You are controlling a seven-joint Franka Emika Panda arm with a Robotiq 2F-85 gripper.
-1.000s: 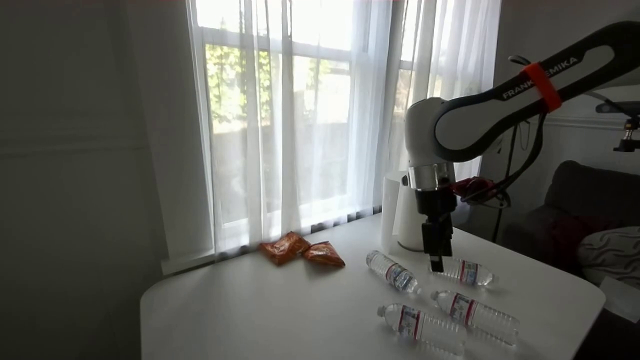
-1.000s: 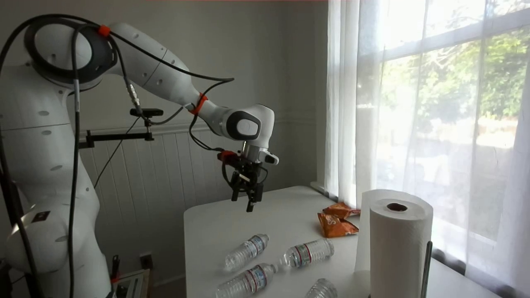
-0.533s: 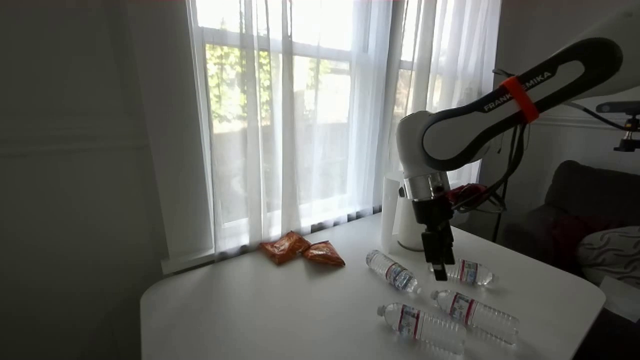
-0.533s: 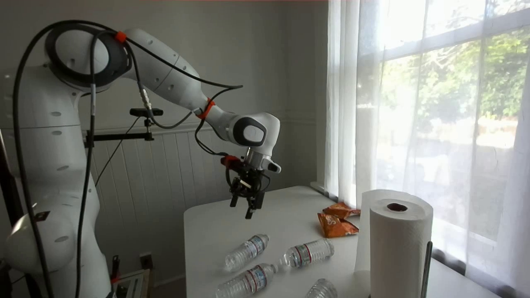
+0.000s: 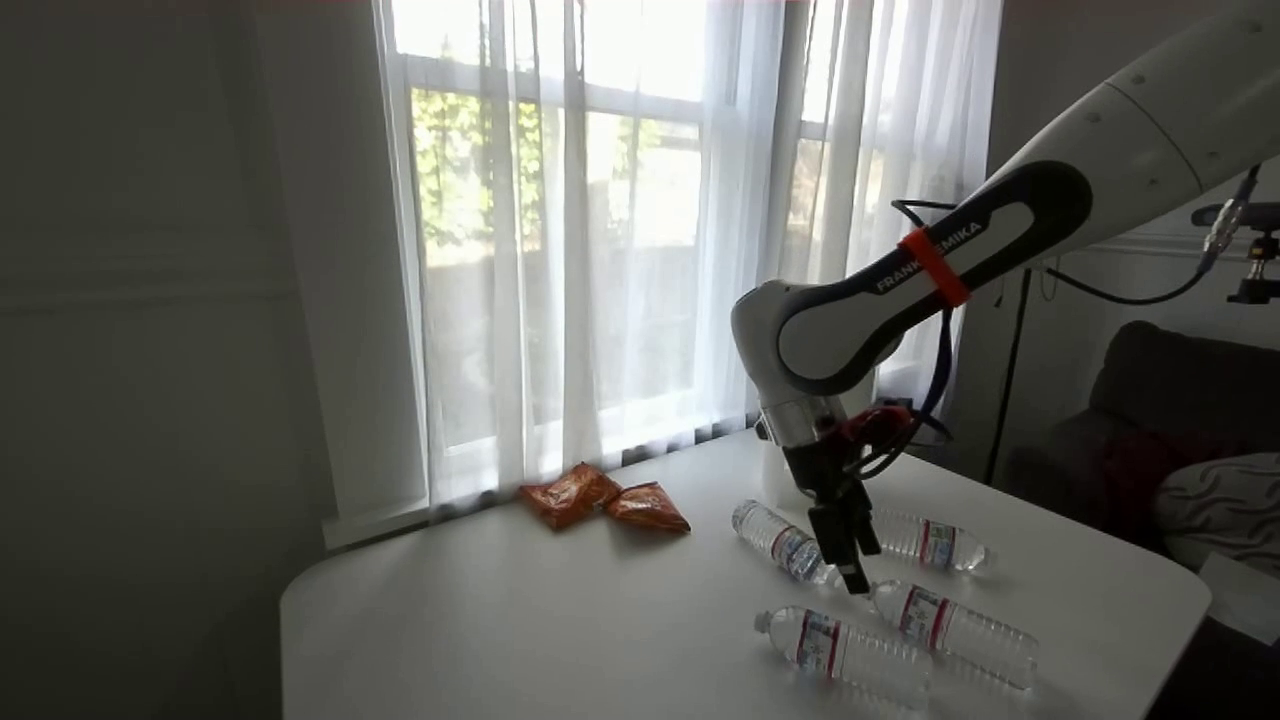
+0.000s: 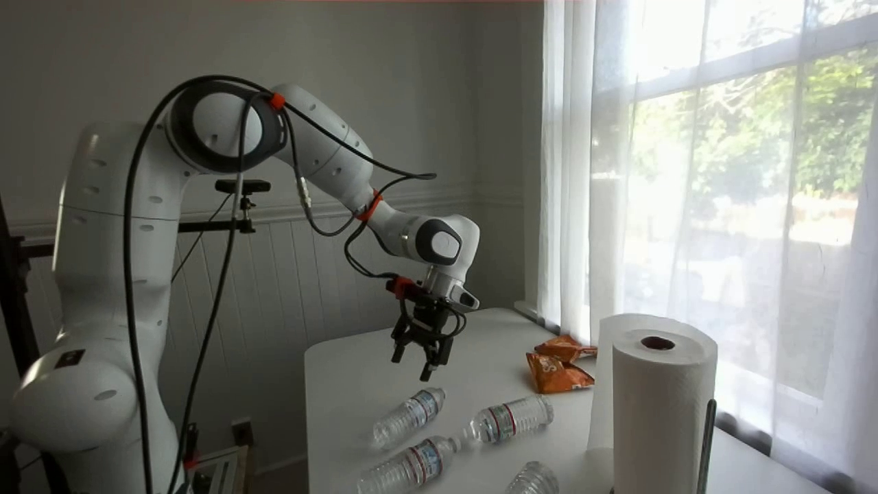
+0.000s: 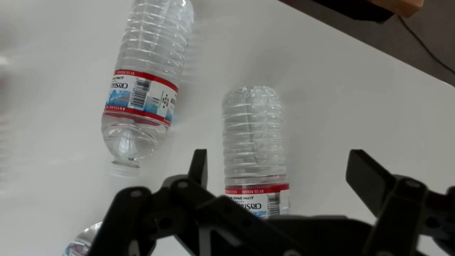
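Observation:
My gripper (image 7: 280, 170) is open and empty, pointing down above the table; it shows in both exterior views (image 5: 862, 568) (image 6: 412, 365). In the wrist view a clear water bottle (image 7: 254, 135) lies below and between the fingers, nearer the left one; my gripper hides its cap end. It lies on its side in both exterior views (image 5: 880, 665) (image 6: 405, 420). A second bottle (image 7: 149, 46) lies beside it, also in an exterior view (image 5: 985, 642). A third bottle (image 5: 795, 550) shows only partly at the wrist view's lower left (image 7: 83, 243).
A fourth bottle (image 6: 534, 481) lies near a standing paper towel roll (image 6: 665, 418). Two orange snack bags (image 5: 570, 495) (image 5: 650, 507) lie by the curtained window. The white table (image 7: 337, 89) has an edge at the wrist view's upper right.
My arm has reached farther out over the table and the gripper has come lower, tilting a little. The jaws stay open. The bottles and bags have not moved.

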